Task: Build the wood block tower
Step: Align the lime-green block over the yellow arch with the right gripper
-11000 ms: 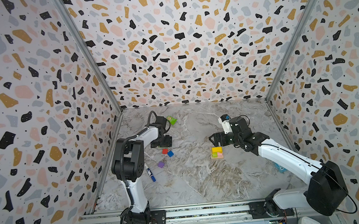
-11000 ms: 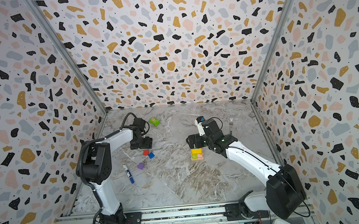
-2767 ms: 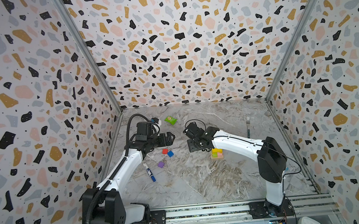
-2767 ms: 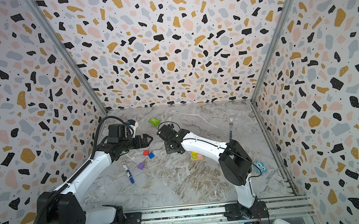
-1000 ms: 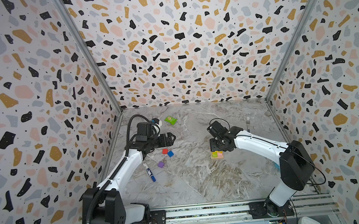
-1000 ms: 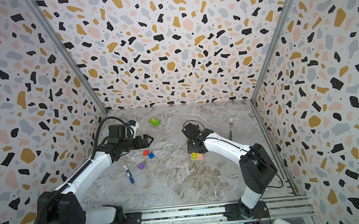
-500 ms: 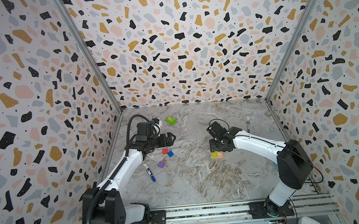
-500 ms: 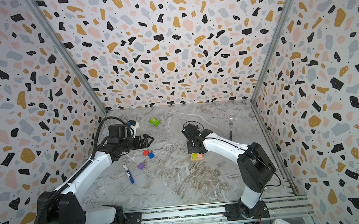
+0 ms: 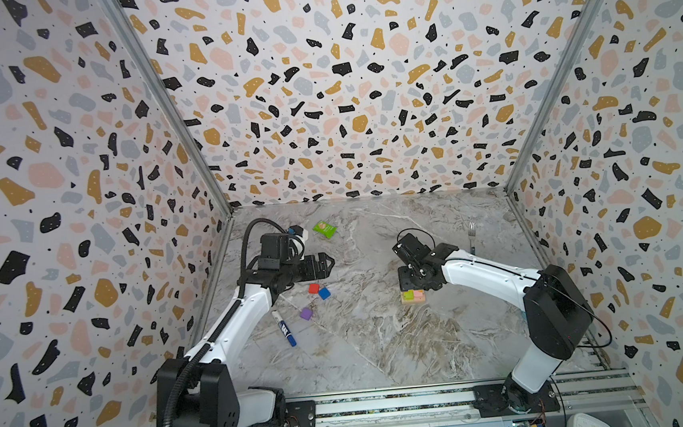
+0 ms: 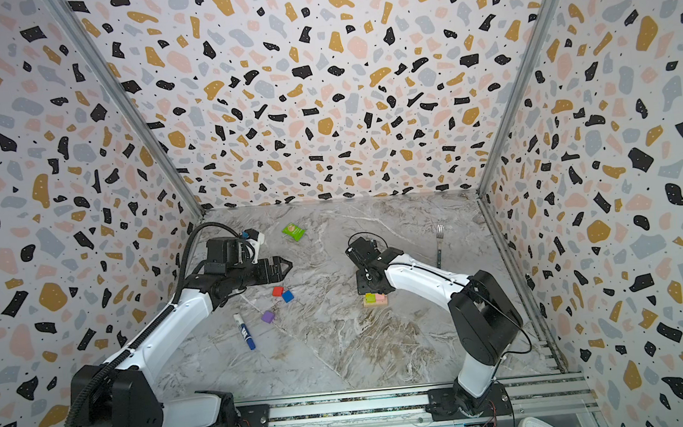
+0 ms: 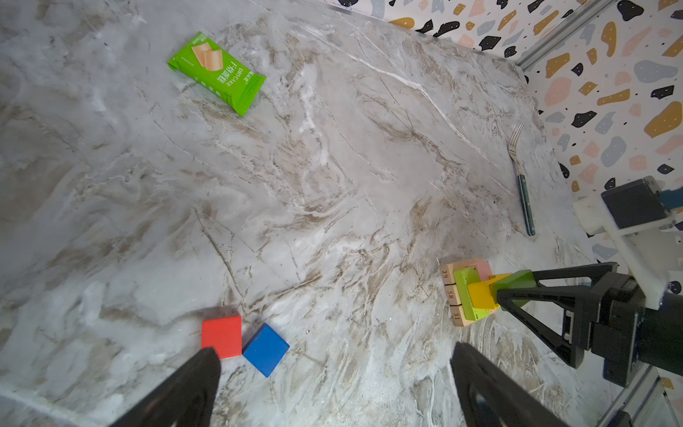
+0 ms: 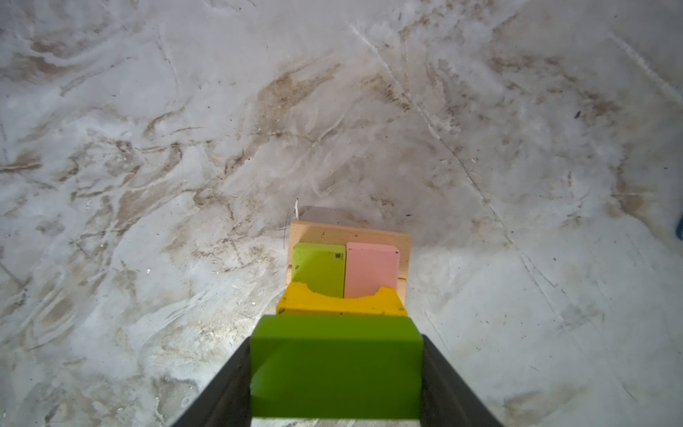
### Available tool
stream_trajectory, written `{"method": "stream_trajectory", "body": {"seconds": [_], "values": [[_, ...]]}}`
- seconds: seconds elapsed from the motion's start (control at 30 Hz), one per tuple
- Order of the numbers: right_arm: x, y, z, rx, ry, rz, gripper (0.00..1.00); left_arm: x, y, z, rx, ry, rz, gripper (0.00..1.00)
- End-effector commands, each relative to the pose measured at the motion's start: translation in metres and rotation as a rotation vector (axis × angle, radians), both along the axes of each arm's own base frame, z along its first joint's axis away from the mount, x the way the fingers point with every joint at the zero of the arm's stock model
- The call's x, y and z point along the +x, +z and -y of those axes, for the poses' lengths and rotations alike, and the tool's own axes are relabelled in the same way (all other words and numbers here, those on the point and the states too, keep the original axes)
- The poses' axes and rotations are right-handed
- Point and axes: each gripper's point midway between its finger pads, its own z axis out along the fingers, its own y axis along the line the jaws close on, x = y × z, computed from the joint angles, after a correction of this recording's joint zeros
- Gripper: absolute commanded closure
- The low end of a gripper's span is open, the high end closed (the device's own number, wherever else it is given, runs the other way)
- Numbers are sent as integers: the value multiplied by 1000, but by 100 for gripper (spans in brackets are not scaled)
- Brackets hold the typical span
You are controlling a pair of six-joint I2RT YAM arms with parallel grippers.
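Right gripper (image 12: 336,388) pinches a dark green block (image 12: 334,344) between partly spread jaws, directly over the yellow arch (image 12: 340,305) topping the tower (image 9: 413,296). Left gripper (image 11: 334,353) hangs wide open near the red cube (image 11: 221,334) and blue cube (image 11: 265,349).

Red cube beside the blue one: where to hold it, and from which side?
From above, pinch the red cube by its faces toward the back wall and front rail; it lies flat and the blue cube blocks the face toward the tower.
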Motion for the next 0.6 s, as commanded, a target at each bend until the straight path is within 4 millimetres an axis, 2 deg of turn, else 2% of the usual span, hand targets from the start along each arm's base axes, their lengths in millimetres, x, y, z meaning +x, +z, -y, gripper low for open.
{"method": "stream_trajectory", "body": {"seconds": [0.0,0.57], "values": [[0,-2,4,-14,-1,-2,45,3,3,2,-21,-6,22,2],[1,-4,3,-9,1,-3,45,2,4,2,-17,-7,24,2]]}}
